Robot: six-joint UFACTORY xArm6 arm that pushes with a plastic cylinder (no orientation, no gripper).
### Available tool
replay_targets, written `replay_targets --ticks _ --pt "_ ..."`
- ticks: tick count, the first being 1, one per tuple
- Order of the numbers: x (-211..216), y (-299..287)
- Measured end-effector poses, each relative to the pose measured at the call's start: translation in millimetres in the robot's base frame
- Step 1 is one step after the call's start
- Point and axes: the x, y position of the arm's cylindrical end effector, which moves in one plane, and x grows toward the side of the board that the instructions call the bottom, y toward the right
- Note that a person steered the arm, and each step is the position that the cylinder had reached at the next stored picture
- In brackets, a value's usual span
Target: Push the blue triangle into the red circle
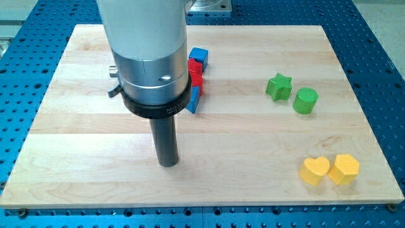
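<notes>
Rig: a wooden board (95,183) is seen on a blue perforated table (386,76); no claw is fitted, only a rod, so nothing is held and no open or shut state applies.
Tip: my tip (168,164) is set on bare board, towards the view's bottom from the block cluster and well apart from every block.
Task blocks: a small cluster is seen just to the view's right of the arm's metal body (152,69), largely hidden by it. A blue block (199,55) is at the top of it, red pieces (196,71) are in the middle, and a blue wedge-like piece (193,99), taken to be the blue triangle, is at the bottom, touching the red.
Uncertainty: the red block's round shape cannot be confirmed, since most of it is covered.
Other blocks: a green star (278,86) and a green cylinder (305,101) are seen at the view's right; a yellow heart (314,170) and a yellow hexagon-like block (343,168) are seen at the lower right.
Step in hand: the goal is judged to be nearly or already met, as blue and red appear in contact.
Next move: if any closing is needed, the tip would have to be brought under the blue piece and driven gently towards the view's top.
</notes>
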Motion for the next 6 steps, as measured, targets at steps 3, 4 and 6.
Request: replay_targets --ticks 3,4,6 --pt "-60.9 33.9" --pt "-82.1 33.9" --pt "-91.0 76.4"
